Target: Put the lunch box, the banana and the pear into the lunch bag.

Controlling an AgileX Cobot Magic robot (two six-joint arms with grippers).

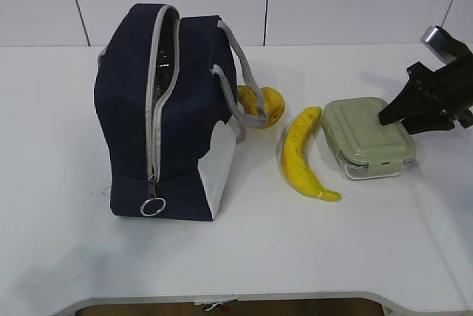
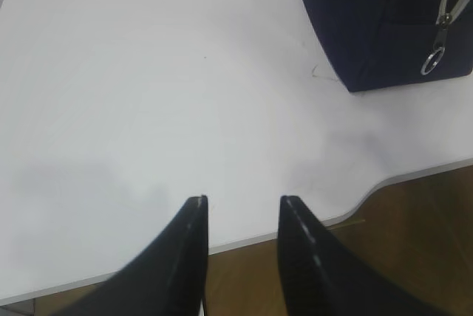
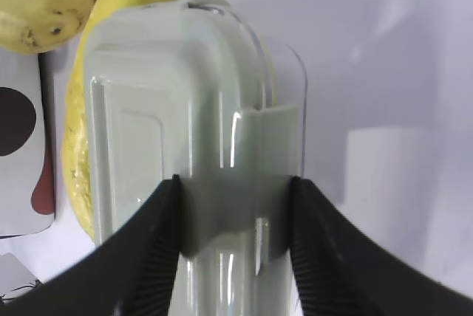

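Legible markings, all 3 views: none that I can read.

Lunch bag (image 1: 159,120): I find no brand, label or number on the navy fabric or on its white panel. In the right wrist view the panel shows dark rounded shapes, a printed pattern only, no lettering.

Lunch box (image 1: 367,136): its green lid carries moulded ridges and a clip, no text I can make out.

Banana (image 1: 299,153): no sticker visible.

Pear (image 1: 264,105): no sticker visible.

Worktop (image 1: 66,257): plain white, unmarked.

Right gripper (image 3: 233,183) clamped, left gripper (image 2: 242,201) parted.
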